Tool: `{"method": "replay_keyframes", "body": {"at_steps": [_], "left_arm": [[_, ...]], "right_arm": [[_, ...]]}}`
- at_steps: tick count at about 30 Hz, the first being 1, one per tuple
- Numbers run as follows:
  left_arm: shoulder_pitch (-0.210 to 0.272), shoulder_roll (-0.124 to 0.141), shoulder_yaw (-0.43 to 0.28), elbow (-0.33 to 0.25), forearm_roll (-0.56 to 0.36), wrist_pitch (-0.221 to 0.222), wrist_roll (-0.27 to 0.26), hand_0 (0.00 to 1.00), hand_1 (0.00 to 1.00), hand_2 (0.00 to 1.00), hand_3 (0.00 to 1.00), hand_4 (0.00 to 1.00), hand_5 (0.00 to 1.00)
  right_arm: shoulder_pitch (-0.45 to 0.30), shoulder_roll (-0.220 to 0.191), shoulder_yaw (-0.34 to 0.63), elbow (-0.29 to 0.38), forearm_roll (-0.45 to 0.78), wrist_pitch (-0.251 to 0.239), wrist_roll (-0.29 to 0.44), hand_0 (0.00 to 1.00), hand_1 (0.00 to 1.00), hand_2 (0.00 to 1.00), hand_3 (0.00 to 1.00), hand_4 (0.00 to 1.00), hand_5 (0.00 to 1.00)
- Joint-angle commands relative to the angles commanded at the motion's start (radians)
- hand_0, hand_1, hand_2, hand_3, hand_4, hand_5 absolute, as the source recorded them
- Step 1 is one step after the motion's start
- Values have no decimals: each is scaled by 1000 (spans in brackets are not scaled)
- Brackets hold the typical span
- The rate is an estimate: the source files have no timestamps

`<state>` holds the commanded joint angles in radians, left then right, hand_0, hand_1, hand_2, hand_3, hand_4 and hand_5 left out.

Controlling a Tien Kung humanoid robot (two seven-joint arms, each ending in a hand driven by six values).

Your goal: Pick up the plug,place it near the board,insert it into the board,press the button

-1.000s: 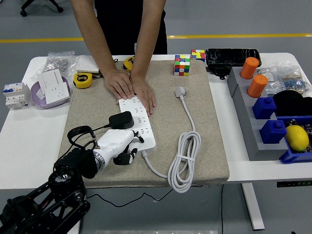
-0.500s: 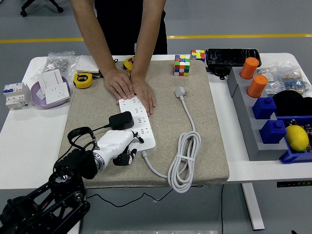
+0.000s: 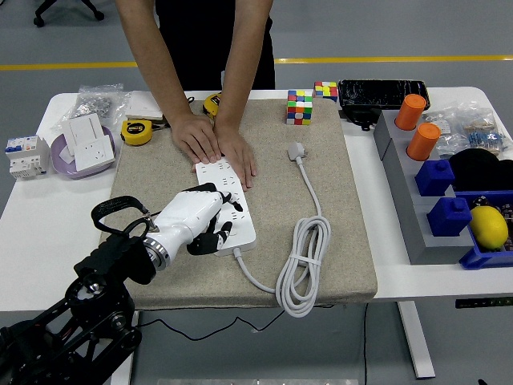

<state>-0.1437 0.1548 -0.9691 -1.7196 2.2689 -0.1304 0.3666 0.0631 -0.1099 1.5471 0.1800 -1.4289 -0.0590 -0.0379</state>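
Observation:
The white power strip point(image 3: 237, 210) lies on the beige mat, running from the far end towards the near side, slightly to the right. My left hand point(image 3: 210, 228), white with black fingertips, hovers over its near half with the fingers curled. They are empty, and the hand blocks the view of the black plug point(image 3: 201, 189), of which only a dark edge shows at the top of the hand. A person at the far side presses both hands point(image 3: 212, 143) flat on the strip's far end. The strip's own white cord point(image 3: 303, 261) is coiled to the right, with its plug end point(image 3: 297, 150) lying free. The strip's button is hidden. My right arm is out of view.
Two cube puzzles point(image 3: 300, 106) stand at the mat's far edge. A grey rack point(image 3: 405, 216) with orange cylinders, blue blocks and a lemon fills the right. Tape measures point(image 3: 137, 131), a purple bowl point(image 3: 60, 160) of sockets and a breaker sit at the far left.
My left hand has moved up and forward off the strip and now hovers above it, almost hiding the black plug. The person's hands have not moved.

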Motion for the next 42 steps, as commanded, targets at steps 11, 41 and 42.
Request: {"method": "replay_keyframes", "body": {"at_steps": [11,41,42], "left_arm": [[12,0,-19,8,0,10,-14,998,962,938,896,967,387],[0,4,14,38,0,-102,13,209,59,175,756,517,85],[-2,3,17,46,0,-105,15,190,36,159,752,536,2]], "right_arm": [[-2,-1,-5,0,2,0,0,959,897,848,871,998,953],[0,1,1,0,2,1,-3,957,894,848,870,998,952],[0,1,1,0,2,0,-3,957,893,848,870,998,953]]}}
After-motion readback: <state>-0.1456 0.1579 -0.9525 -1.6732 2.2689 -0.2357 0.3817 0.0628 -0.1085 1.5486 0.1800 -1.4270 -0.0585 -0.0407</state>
